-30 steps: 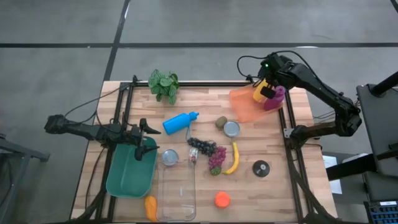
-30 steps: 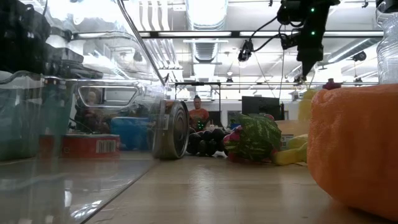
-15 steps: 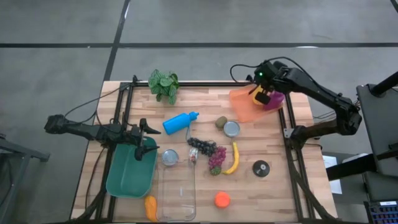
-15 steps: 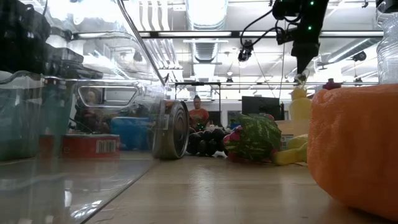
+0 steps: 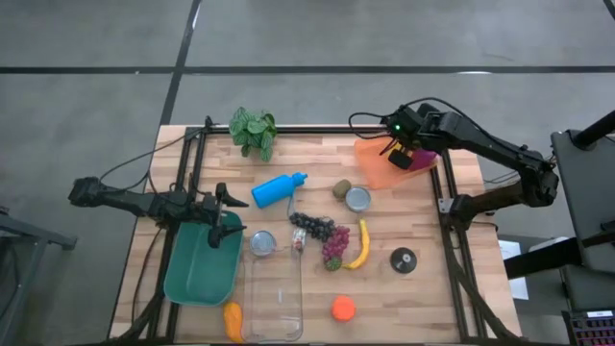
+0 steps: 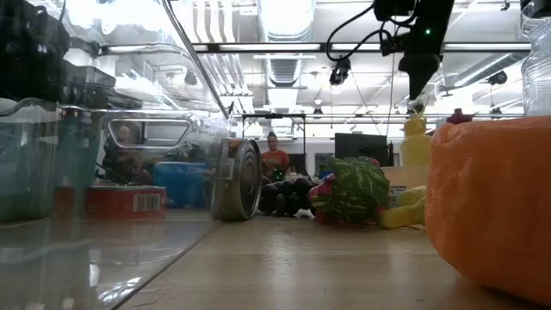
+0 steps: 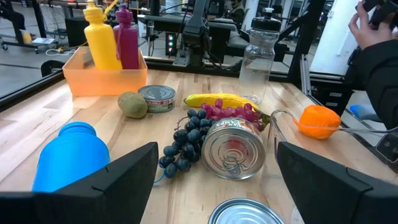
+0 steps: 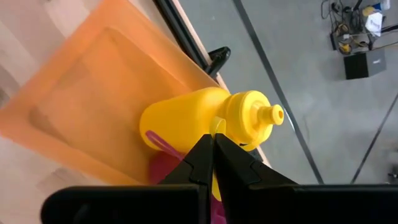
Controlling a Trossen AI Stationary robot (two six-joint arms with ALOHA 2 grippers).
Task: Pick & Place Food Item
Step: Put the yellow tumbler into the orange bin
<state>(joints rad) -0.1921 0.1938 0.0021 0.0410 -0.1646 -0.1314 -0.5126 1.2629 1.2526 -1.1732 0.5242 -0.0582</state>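
On the wooden table [image 5: 423, 240], we see the right gripper [image 5: 397, 152], jaws pressed together, above the orange bin [image 5: 375, 165], upper right; the left gripper [image 5: 223, 204] waits spread, centre left.

No text, label or number can be read anywhere

A grey floor [image 5: 317, 34] crossed by dark seams surrounds the wooden table [image 5: 317, 154]; ceiling strip lights [image 6: 288, 17] glow over distant desks.

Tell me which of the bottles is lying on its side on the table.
The blue bottle, lying on the wood near the grapes. The yellow bottle and magenta bottle stand upright in the orange bin.
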